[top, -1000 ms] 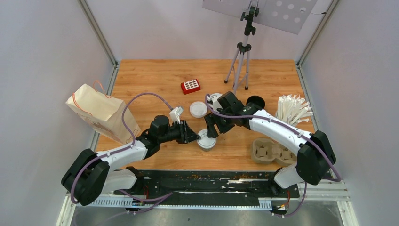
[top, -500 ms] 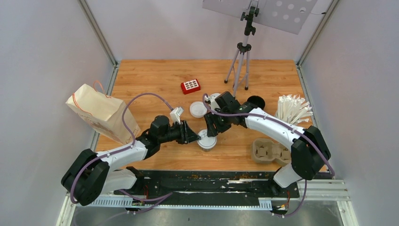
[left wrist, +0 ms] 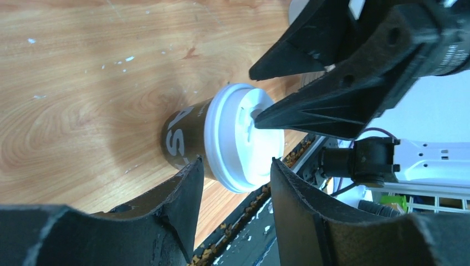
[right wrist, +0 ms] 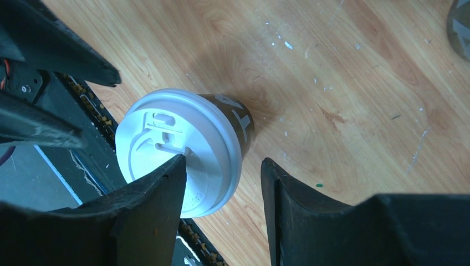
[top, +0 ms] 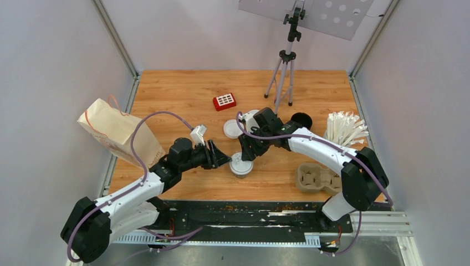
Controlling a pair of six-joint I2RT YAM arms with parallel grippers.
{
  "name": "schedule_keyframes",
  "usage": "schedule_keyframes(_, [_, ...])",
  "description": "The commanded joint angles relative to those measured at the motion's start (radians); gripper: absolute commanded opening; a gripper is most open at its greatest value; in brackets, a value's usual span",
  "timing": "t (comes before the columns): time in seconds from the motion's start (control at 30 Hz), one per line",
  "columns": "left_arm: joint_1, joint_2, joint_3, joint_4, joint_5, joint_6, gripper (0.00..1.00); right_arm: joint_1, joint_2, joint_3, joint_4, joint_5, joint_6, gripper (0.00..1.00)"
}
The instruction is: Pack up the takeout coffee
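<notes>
Finds one takeout coffee (top: 241, 164) upright close to the near edge of the table (top: 183, 88), about midway along it, with its white lid (right wrist: 166, 133) seated on the black cup. Flanked on two sides. Left gripper (top: 225, 159) just beside it on the left-edge side, jaws parted, the cup lying beyond the tips rather than between them, so clamping nothing. Right gripper (top: 245, 154) reaching down from the far side, jaws likewise spread and grasping nothing, one fingertip (left wrist: 288, 111) at the top of the lid, touching or only just above: cannot tell which. Reads as pressing the lid home, or steadying the cup for a handover, rather than a lift. Leaves the moulded cup tray (top: 318, 178) by the near right corner, presumably the cup's next stop, and the paper bag (top: 119, 133) propped at the left edge, likely the final container. Also shows a loose lid (top: 233, 129) and an open black cup (top: 301, 119) farther back toward the middle, so probably more capping to do before packing.
</notes>
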Motion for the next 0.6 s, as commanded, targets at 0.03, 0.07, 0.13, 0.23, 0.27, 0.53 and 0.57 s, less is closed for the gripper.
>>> schedule_keyframes(0.03, [0.024,0.055,0.018,0.015,0.013,0.026,0.54,0.000,0.013,-0.041,0.023,-0.004,-0.065,0.52])
schedule_keyframes(0.07, [0.027,0.068,0.017,0.038,0.027,0.025,0.53,0.000,0.013,-0.042,0.024,-0.005,-0.065,0.52])
schedule_keyframes(0.13, [0.028,0.096,0.022,0.066,0.050,0.032,0.52,0.000,0.015,-0.047,0.028,-0.009,-0.065,0.52])
schedule_keyframes(0.23, [0.028,0.131,0.032,0.085,0.073,0.037,0.50,0.000,0.018,-0.054,0.031,-0.009,-0.065,0.52])
schedule_keyframes(0.27, [0.029,0.141,0.031,0.092,0.078,0.035,0.49,0.000,0.019,-0.055,0.031,-0.008,-0.066,0.52])
schedule_keyframes(0.53, [0.029,0.170,0.040,-0.031,0.016,0.075,0.36,0.000,0.017,-0.069,0.030,-0.005,-0.065,0.52])
schedule_keyframes(0.57, [0.029,0.174,0.044,-0.059,0.004,0.085,0.34,-0.001,0.016,-0.071,0.030,-0.003,-0.065,0.52])
